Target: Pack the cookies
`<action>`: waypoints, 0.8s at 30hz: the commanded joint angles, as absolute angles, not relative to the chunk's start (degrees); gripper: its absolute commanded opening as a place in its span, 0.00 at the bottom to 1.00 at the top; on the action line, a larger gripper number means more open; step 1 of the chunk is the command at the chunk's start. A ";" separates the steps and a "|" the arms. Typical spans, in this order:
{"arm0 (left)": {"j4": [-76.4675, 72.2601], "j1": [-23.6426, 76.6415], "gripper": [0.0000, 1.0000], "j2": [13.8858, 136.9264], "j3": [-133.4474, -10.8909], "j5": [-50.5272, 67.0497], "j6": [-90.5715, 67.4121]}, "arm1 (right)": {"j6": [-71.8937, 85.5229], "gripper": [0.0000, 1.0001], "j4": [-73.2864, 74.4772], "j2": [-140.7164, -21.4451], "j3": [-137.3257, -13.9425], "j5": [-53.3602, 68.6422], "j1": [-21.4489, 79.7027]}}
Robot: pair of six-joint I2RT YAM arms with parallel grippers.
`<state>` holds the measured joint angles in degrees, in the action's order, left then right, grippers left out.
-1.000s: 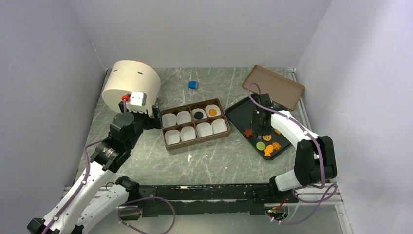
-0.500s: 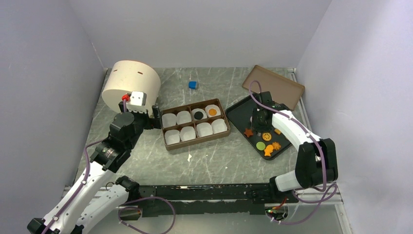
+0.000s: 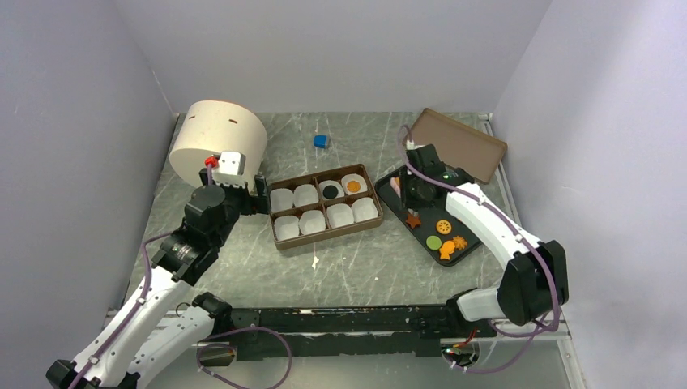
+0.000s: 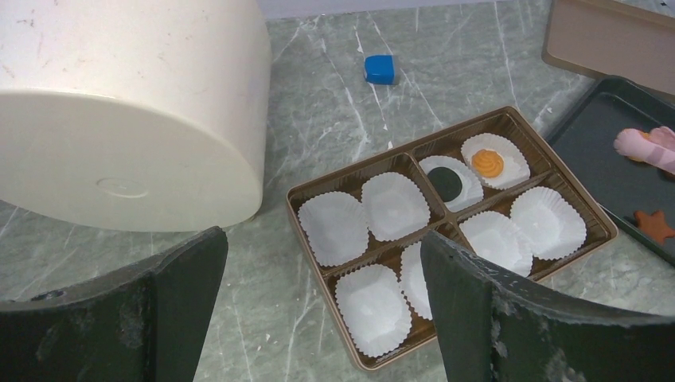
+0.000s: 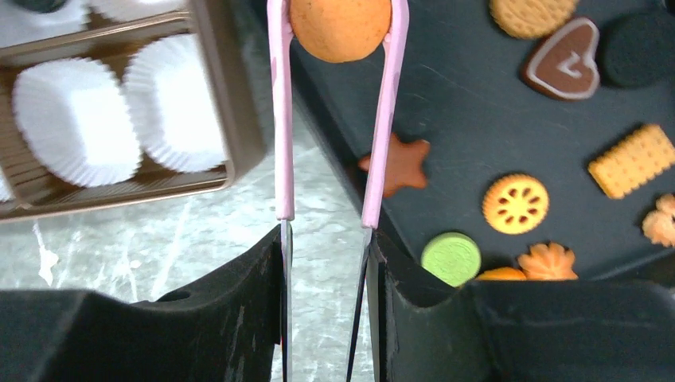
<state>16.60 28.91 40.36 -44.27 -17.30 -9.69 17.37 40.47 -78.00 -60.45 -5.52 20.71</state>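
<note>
A round orange cookie (image 5: 340, 28) is pinched ahead of the right gripper (image 5: 322, 255), which is clamped on pink plastic tongs (image 5: 278, 119). To its left, 2 of the brown box's (image 4: 414, 149) 8 white paper cups (image 4: 334, 227) are filled; the left gripper (image 4: 322, 274) is held wide, empty.

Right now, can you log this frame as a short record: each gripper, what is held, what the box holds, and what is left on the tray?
left gripper: open, empty, near the left end of the box
right gripper: shut on pink tongs
held by tongs: orange round cookie, above the black tray on its side toward the box
box contents: eight paper cups; two filled, with a black round and an orange swirl; six empty
not yet packed: star, heart, green round and others on the tray
</note>
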 commanded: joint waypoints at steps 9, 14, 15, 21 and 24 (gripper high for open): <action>14.28 28.56 0.96 40.68 -44.99 -16.10 -8.34 | 15.52 0.24 41.15 -79.17 -66.98 -8.08 34.58; 14.42 28.52 0.96 40.61 -45.00 -16.25 -8.26 | 15.79 0.24 43.32 -80.95 -66.91 -8.44 37.88; 14.35 28.56 0.96 40.58 -45.00 -16.32 -8.33 | 15.64 0.24 43.78 -81.45 -67.04 -8.56 38.41; 14.42 28.56 0.96 40.63 -45.00 -16.26 -8.34 | 15.39 0.26 45.69 -84.17 -67.06 -10.25 40.90; 14.28 28.56 0.96 40.68 -44.92 -16.39 -8.34 | 15.15 0.28 45.20 -85.33 -67.33 -11.15 41.37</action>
<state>16.60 28.84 40.73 -44.27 -16.78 -9.69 15.99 44.99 -84.53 -64.66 -8.36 40.84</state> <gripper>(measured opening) 0.961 0.396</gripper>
